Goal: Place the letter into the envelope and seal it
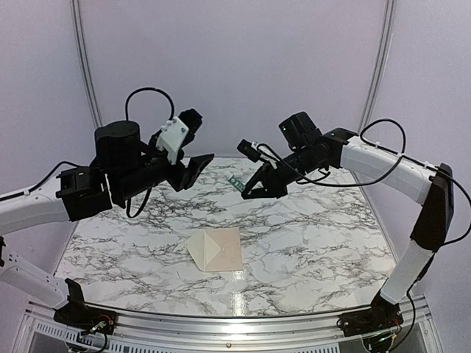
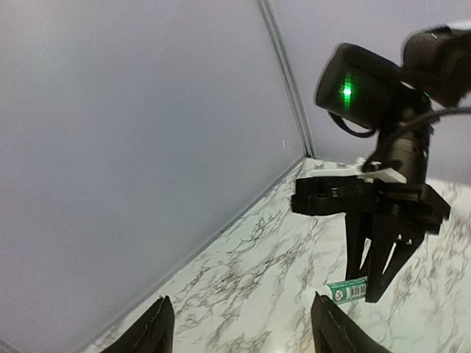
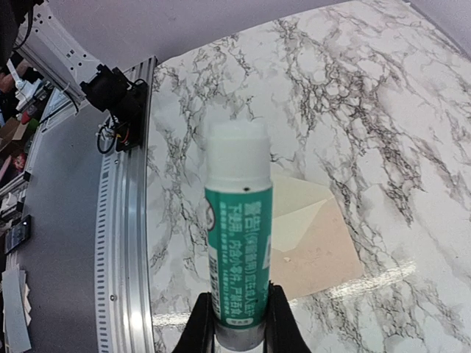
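R gripper [image 3: 237, 323] pinches the glue stick [image 3: 238, 243]. L gripper [image 2: 243, 327] is up high, fingers spread, holding nothing. Letter [image 1: 227, 251] lies flat at 6 o'clock on the table [image 1: 331, 243]. I think the paper's thin, light, bendy & slides easy, so grab an edge gently.

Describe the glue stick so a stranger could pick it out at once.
Above the marble table, find the right gripper. It pinches the glue stick by one end: green printed label, white cap. Unlike the cream envelope lying flat, it is held in the air.
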